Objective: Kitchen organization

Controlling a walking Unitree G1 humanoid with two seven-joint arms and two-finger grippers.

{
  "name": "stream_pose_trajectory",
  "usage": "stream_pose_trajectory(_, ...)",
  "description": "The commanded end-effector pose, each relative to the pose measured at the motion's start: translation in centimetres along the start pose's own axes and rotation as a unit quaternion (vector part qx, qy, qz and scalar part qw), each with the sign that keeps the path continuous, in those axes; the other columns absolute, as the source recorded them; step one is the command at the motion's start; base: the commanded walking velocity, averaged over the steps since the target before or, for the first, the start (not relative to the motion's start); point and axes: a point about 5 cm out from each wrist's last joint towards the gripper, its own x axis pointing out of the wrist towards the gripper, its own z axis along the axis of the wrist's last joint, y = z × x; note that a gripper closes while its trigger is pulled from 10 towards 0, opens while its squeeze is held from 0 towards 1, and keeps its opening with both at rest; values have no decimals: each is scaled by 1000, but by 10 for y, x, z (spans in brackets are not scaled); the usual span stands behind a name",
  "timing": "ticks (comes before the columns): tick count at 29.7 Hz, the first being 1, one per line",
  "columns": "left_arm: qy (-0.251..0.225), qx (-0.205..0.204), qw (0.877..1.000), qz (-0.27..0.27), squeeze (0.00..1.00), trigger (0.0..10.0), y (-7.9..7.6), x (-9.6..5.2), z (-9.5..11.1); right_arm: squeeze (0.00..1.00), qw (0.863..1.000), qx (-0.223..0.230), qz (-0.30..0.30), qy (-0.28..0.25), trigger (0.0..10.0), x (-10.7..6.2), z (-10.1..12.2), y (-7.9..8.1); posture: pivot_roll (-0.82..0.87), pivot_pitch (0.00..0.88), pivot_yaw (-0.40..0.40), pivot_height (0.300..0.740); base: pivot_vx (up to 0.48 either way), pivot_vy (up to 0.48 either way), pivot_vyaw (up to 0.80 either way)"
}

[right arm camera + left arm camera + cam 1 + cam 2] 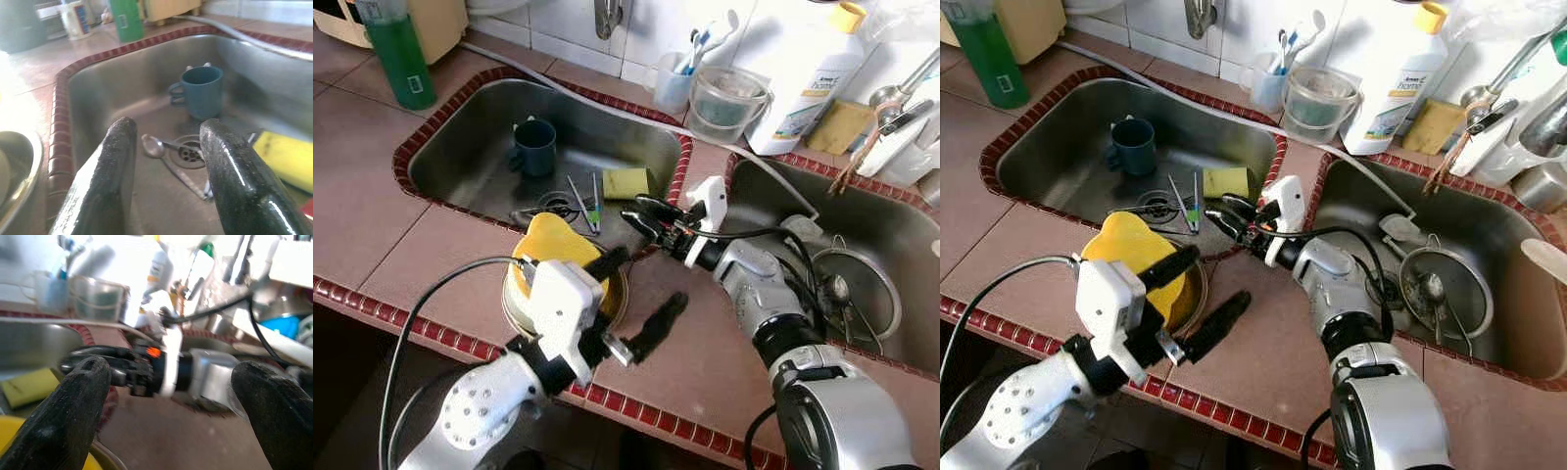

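Note:
A blue mug (pixel 534 146) stands in the left sink (pixel 460 127), with a yellow sponge (pixel 625 182) and some cutlery (pixel 582 203) by the drain. On the counter in front sits a metal bowl (pixel 618 297) with a yellow object (pixel 553 245) in it. My left gripper (pixel 641 292) is open just right of the bowl, one finger over its rim. My right gripper (pixel 644 213) hovers open over the sink's front right edge. In the right wrist view its fingers (pixel 117 147) point at the mug (pixel 201 97) and a spoon (pixel 153 146).
The right sink (pixel 901 225) holds a metal strainer (pixel 858 294) and utensils. Along the back stand a green bottle (pixel 399 54), a cup of toothbrushes (pixel 675 83), a clear tub (pixel 724 103) and a white bottle (pixel 808 83). A red tile edge (pixel 646 406) borders the counter.

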Motion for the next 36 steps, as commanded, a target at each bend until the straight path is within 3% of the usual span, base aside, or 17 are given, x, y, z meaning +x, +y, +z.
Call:
stream_pose_trajectory(1,-11,-3,1000,15,0,10000,8,2,1,1000,999,-4,-20,-30,10000,-3,9,-5,-58,150,-167,740,0,0,0)
stream_pose_trajectory(7,-48,2,997,61,0,10000,35,9,11,1000,996,-6,-53,-71,10000,-10,15,-8,-61,86,-170,740,0,0,0)
stream_pose_trajectory(10,-66,24,990,124,0,10000,62,13,14,1000,991,-17,-90,-101,10000,-16,19,-10,-64,55,-167,740,0,0,0)
stream_pose_trajectory(16,-53,59,974,213,0,10000,100,18,6,1000,979,-19,-140,-143,10000,-24,24,-7,-75,32,-149,740,0,0,0)
stream_pose_trajectory(20,-40,53,973,220,0,10000,108,25,-2,1000,969,-43,-182,-160,10000,-29,29,-7,-85,28,-135,740,0,0,0)
stream_pose_trajectory(21,-37,55,973,219,0,10000,109,27,-3,231,967,-47,-190,-164,10000,-30,31,-8,-85,28,-134,740,0,0,0)
stream_pose_trajectory(22,-35,57,974,218,0,10000,110,28,-5,0,964,-43,-199,-169,10000,-32,32,-9,-87,28,-130,740,0,0,0)
stream_pose_trajectory(25,-31,69,970,230,0,10000,114,32,-8,0,959,-38,-216,-177,10000,-34,34,-9,-95,27,-117,740,0,0,0)
stream_pose_trajectory(27,-43,44,967,248,0,10000,117,33,-8,0,957,-47,-226,-177,10000,-37,34,-7,-102,27,-107,740,0,0,0)
stream_pose_trajectory(30,-35,55,955,291,0,10000,125,28,-15,0,950,-53,-257,-168,10000,-41,28,-4,-107,17,-93,740,0,0,0)
stream_pose_trajectory(36,-38,58,959,276,0,10000,128,31,-15,0,942,-53,-282,-174,10000,-43,29,-3,-115,20,-92,740,0,0,0)
